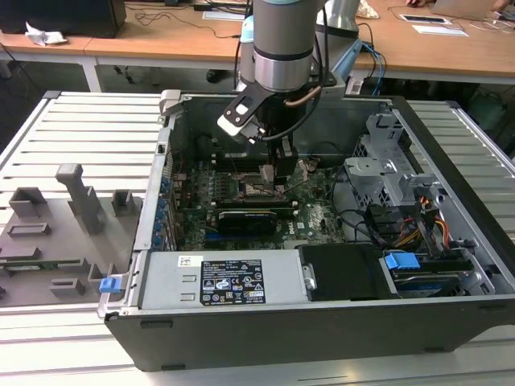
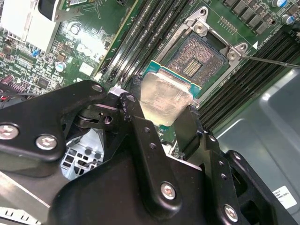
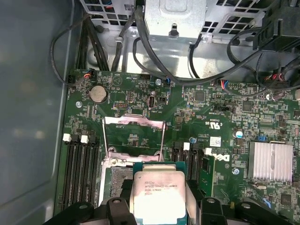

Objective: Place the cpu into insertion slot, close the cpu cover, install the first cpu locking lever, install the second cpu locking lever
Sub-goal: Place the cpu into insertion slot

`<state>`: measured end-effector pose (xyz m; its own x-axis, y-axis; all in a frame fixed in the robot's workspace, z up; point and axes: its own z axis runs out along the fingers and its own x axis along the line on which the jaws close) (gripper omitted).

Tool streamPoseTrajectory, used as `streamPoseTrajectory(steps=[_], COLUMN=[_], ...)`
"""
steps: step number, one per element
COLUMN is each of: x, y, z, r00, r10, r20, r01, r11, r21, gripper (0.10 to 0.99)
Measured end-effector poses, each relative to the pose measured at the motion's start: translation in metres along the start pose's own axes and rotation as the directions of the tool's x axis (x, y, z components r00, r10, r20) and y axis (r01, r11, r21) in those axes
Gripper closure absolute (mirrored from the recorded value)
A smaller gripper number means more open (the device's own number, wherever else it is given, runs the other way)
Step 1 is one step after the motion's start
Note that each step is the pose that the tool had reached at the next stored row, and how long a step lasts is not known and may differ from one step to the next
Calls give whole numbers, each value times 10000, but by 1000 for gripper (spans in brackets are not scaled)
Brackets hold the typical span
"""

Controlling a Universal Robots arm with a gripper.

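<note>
My gripper [image 2: 163,112] is shut on the cpu [image 2: 165,97], its black fingers [image 2: 136,119] pressing two opposite edges. The silver-topped cpu [image 3: 157,197] hangs a little above the board, overlapping one side of the insertion slot [image 2: 196,60], whose contact field lies bare. In the first wrist view the insertion slot [image 3: 116,180] is partly hidden under the chip. The cpu cover [image 3: 134,123] stands swung open beyond the socket. A thin locking lever [image 2: 274,61] sticks out free beside the socket. In the exterior view the gripper [image 1: 278,173] reaches down into the case over the socket [image 1: 259,190].
Memory slots [image 3: 79,168] flank the socket on both sides. A black expansion card [image 1: 249,219], power supply [image 1: 233,281], drive cage [image 1: 386,169] and cables [image 1: 402,229] crowd the case. A finned heat sink [image 3: 271,161] sits on the board. Grey fixtures [image 1: 56,233] lie at the exterior view's left.
</note>
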<state>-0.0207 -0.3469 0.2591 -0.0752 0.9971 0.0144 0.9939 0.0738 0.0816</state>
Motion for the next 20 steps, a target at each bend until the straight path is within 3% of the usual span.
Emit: streamPoseTrajectory(steps=[20], x=[-1], y=[-4], z=[49], r00=[10000], r10=[0], r20=[-1], r01=[0], r11=[10000], r21=[-1], gripper=[557])
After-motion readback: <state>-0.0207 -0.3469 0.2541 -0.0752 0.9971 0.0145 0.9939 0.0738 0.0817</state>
